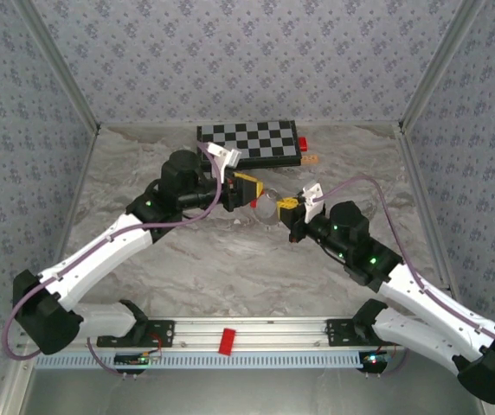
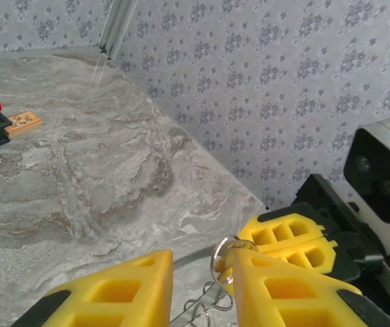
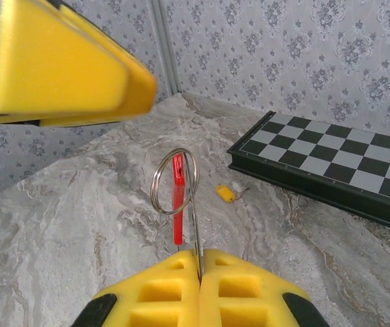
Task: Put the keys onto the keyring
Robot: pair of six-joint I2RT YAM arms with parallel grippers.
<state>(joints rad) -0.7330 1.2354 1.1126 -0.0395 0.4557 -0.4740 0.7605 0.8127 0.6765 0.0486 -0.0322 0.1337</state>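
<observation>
Right wrist view: the right gripper (image 3: 200, 260) is clenched on the keyring (image 3: 173, 180), which stands upright above its fingers. A small yellow-orange key (image 3: 226, 193) lies on the marble table (image 3: 79, 225) at the ring's 3 o'clock, near the chessboard (image 3: 331, 153). The left gripper (image 2: 200, 272) is released, with its jaws apart just short of the ring.

Chessboard (image 1: 249, 143) on marble table (image 1: 230, 277)
</observation>
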